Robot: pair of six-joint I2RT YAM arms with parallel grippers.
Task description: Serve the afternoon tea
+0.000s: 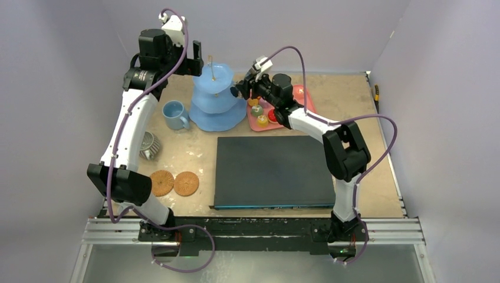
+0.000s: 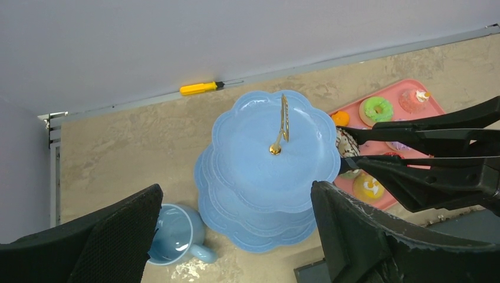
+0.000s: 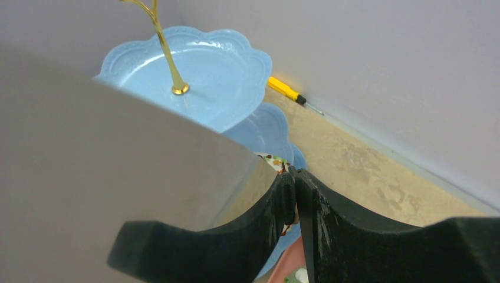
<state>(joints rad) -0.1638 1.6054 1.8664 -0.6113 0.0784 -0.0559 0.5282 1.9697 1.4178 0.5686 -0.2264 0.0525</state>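
Your right gripper is clamped partway shut on the black tongs. The tongs reach in to the tray side of the stand, tips drawn together right at the scalloped edge, about level with the middle tier. A sprinkled cake sits at those tips. It looks pinched between them, but a grey blur blocks half the right wrist view, so I can't swear to the contact.

Your left gripper has its jaws spread wide and nothing in them. It hangs above the stand on the mug side, well clear of the top tier. In its wrist view the gold handle and the bare top plate sit between the two fingers.

The other cakes, green, pink, orange and yellow, lie on the pink tray just beside the stand. The mug stands upright on the counter on the stand's other side, close to its base.

Your left arm has its elbow low and near, the long forearm climbing towards the stand and the wrist tipped only a little below level. Your right arm has its elbow raised over the black mat, with the forearm angling in towards the stand.
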